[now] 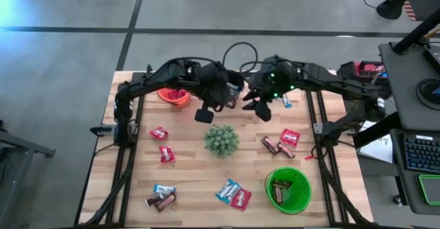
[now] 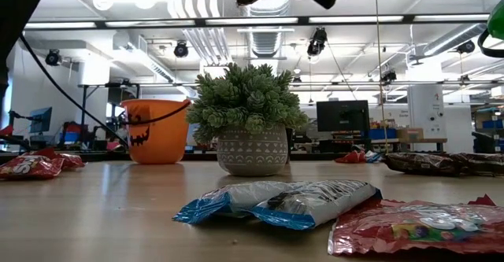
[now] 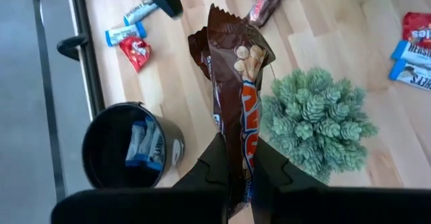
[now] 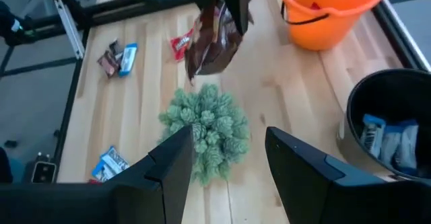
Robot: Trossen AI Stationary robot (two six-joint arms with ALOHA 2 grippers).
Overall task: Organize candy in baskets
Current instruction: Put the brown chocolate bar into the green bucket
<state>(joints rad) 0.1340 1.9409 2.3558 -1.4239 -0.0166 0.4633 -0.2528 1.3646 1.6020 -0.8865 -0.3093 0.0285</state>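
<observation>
Overhead and table-level views share the plant (image 1: pixel 221 139)

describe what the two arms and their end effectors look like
Both arms are dark, near-black jointed links with black cables looping above them. The right arm carries small green lights near its wrist. The left end effector has two flat, matte black fingers. The right end effector has two broad, angular black fingers. No markings are legible.
</observation>
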